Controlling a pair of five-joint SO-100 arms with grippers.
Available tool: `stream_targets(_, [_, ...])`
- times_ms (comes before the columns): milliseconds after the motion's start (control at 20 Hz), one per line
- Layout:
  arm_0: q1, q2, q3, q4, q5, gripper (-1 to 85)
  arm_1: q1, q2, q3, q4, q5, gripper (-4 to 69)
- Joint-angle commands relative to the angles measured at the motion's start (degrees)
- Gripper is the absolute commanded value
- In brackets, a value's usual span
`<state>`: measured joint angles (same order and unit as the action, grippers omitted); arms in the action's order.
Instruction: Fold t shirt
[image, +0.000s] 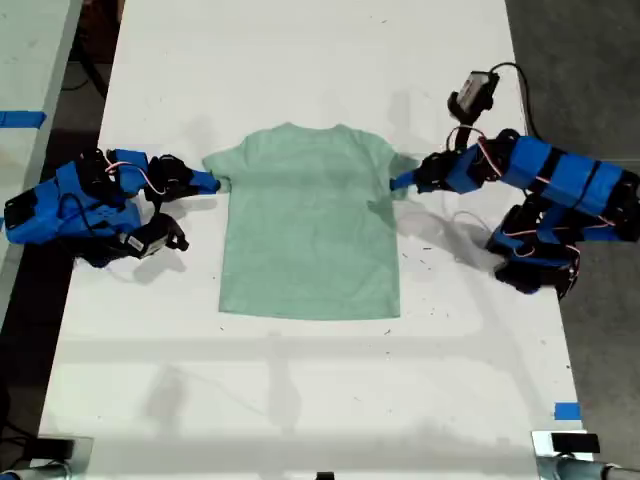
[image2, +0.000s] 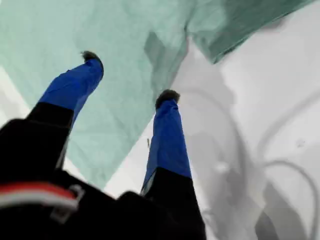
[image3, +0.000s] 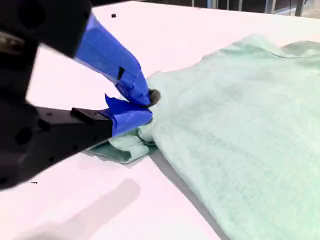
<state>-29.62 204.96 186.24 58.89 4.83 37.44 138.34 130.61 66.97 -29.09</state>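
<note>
Small pale mint-green short-sleeved cloth T-shirt (image: 310, 225) lay flat and face-up in the middle of the white tabletop (image: 300, 380), round neck toward the far edge, hem toward the near edge. Mostly smooth, with only faint creases across the chest.

My second gripper (image: 213, 183), at the exterior view's left, was clenched on the sleeve tip. The second wrist view showed cloth bunched between its blue fingers (image3: 131, 80). My first gripper (image: 398, 183), at the exterior view's right, was released: in the first wrist view its jaws stood apart over the shirt's edge beside the other sleeve, gripping nothing.

Handling, as judged: light, limp, thin fabric that will drape and drag rather than hold shape, and likely slides easily on the smooth top. Not fragile. Best holds are the sleeve ends or shoulder seams, lifted together so the fold stays even. A one-sided pull would likely skew the shirt.

Surface: plain matte white, bare around the shirt, with arm and cable shadows on it. A blue tape mark (image: 566, 411) sat near the exterior view's right near corner. Dark floor (image: 580, 60) lay beyond the table.
</note>
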Motion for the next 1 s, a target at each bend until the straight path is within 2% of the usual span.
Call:
stream_targets(0, [1.85, 0.44, 2.46, -0.7, 0.44, -0.3, 16.0, -3.87, -0.44, -10.55, -3.25, 23.7])
stream_targets(150, [0.97, 0.44, 2.46, -0.7, 1.32, -0.3, 23.55, -13.01, 5.01, -23.82, -3.6, 21.1])
stream_targets(250, [0.88, 0.44, 2.46, -0.7, 1.41, -0.3, 24.61, -23.82, 5.01, -31.11, -2.46, 20.2])
stream_targets(300, [1.05, 0.44, 2.46, -0.7, 1.41, -0.3, 24.35, -28.65, 3.69, -32.87, -0.35, 18.7])
stream_targets(400, [1.32, 0.44, 2.46, -0.7, 1.41, -0.3, 21.53, -33.75, 0.44, -35.16, 1.23, 18.0])
stream_targets(750, [1.23, 0.44, 2.46, -0.7, 1.41, -0.3, 14.41, -35.07, -2.02, -36.47, 4.83, 17.5])
stream_targets(800, [1.32, 0.44, 2.46, -0.7, 1.41, -0.3, 12.83, -34.98, -2.02, -36.74, 5.1, 15.1])
stream_targets(850, [1.32, 0.44, 2.46, -0.7, 1.41, -0.3, 11.25, -34.72, -1.76, -37.0, 5.54, 1.2])
stream_targets(950, [1.41, 0.44, 2.46, -0.7, 1.41, -0.3, 8.88, -33.4, -1.67, -36.39, 4.57, 1.8])
